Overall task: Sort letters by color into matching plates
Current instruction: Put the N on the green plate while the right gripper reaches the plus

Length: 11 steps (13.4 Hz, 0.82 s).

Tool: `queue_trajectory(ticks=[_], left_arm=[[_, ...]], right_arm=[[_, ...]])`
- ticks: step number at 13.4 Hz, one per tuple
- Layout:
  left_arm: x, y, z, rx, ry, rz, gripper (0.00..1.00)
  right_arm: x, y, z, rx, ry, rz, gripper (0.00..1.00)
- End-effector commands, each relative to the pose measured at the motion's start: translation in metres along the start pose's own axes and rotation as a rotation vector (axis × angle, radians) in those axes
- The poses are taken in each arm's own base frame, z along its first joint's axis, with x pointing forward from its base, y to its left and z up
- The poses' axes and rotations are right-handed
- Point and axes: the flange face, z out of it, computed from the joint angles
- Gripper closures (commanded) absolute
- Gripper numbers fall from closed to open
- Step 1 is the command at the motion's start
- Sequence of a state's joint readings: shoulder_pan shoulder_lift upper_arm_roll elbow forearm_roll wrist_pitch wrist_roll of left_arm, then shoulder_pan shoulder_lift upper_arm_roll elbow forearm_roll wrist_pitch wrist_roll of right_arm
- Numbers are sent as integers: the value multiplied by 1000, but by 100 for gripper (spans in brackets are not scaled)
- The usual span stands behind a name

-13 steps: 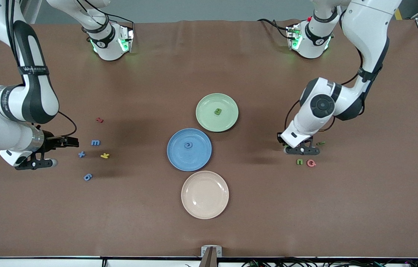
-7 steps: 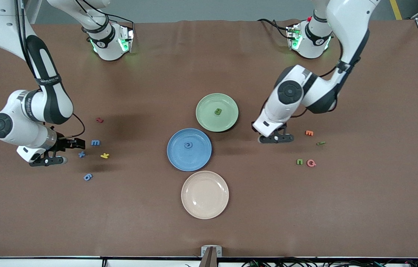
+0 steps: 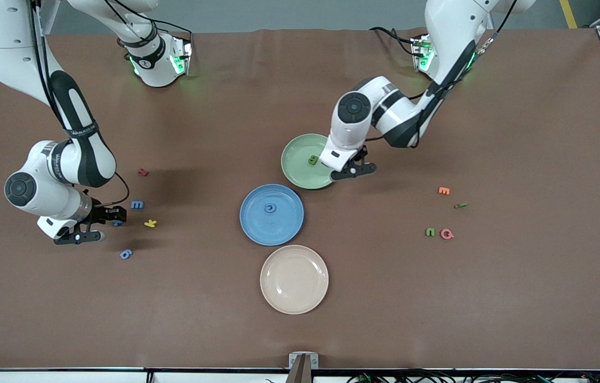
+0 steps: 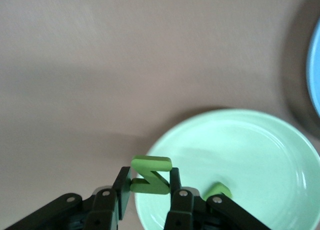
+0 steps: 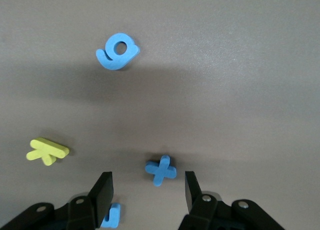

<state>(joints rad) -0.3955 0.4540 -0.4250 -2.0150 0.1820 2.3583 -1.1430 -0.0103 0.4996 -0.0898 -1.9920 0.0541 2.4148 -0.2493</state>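
So the left gripper (image 4: 150, 190) is hanging over the rim of the pale green plate (image 3: 300, 165), fingers clamped on the green N (image 4: 150, 176), which is lying flat between them. The green B (image 3: 312, 159) already sits in that plate. The blue plate (image 3: 257, 223) holds the blue c (image 3: 270, 208).

The right gripper (image 5: 147, 190) is down low at the right arm's end of the table (image 3: 300, 330), fingers apart with the blue + (image 5: 161, 170) on the table between them, not touching it. The blue 6 (image 5: 117, 51), blue m (image 3: 137, 204) and a yellow letter (image 5: 46, 151) lie nearby.
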Motion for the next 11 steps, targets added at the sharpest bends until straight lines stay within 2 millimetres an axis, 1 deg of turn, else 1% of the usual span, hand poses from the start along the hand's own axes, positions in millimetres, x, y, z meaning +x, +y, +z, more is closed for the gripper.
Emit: queue_trajectory(ticks=[1, 2, 3, 4, 6, 8, 10, 11], left_arm=[[-23, 21, 9, 0, 5, -62, 74], [-25, 22, 12, 5, 1, -90, 43], [-28, 23, 14, 7, -2, -109, 3], [-27, 24, 14, 5, -1, -114, 1], [-20, 24, 9, -3, 3, -121, 0], [1, 18, -4, -16, 22, -142, 0], [51, -6, -31, -43, 65, -130, 0], [70, -15, -42, -52, 76, -114, 0]], right_arm=[[7, 12, 6, -6, 7, -33, 38], [6, 13, 10, -6, 4, -31, 38], [4, 15, 14, -4, -2, -28, 39], [4, 15, 18, -2, -9, -26, 39], [2, 13, 21, 1, -16, -28, 40], [1, 12, 24, 2, -24, -28, 42], [0, 12, 29, 4, -31, -27, 44], [0, 12, 30, 4, -33, -28, 46]])
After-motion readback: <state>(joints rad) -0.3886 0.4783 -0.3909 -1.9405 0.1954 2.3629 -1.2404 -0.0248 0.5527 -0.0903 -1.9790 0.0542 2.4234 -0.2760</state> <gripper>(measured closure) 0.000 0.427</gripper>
